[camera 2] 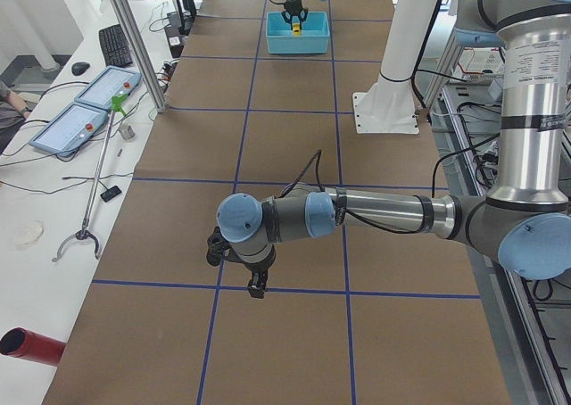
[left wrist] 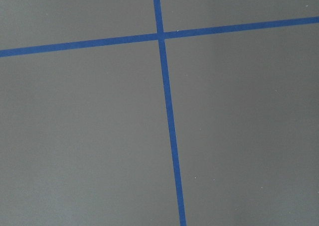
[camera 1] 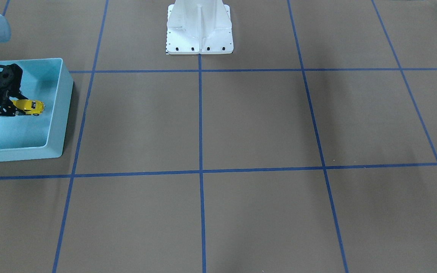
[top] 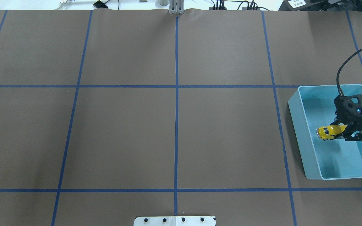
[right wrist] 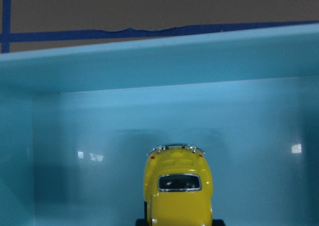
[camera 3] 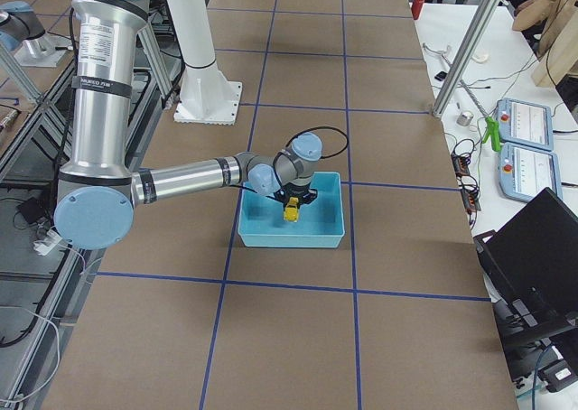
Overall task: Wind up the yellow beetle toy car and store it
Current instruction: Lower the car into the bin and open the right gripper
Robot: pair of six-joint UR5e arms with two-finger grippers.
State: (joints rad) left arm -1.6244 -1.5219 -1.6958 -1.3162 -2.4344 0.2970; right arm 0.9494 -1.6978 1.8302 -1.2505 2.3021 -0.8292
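Storage looks like the step in hand: the yellow beetle toy car point(top: 329, 131) sits inside the walls of the light blue bin point(top: 303, 138), pinched at one end by the right gripper point(top: 342, 131), whose fingers are pressed against its sides. The other end, with its silver bumper, juts out towards the bin's wall on the side of the table's middle. Holding it by one end keeps the wheels free and lets the body go down between the walls without the fingers brushing them. The right wrist view shows a faint shadow on the bin floor ahead of the car, so I judge it to be held a little above the floor, though whether the wheels touch is not clear.

The bin stands well in from the table's edges, on the robot's right, within easy reach of that arm. The left gripper point(camera 2: 254, 285) hangs some way above the brown table point(top: 121, 135), well apart from the bin; I cannot tell whether its fingers are spread or together.
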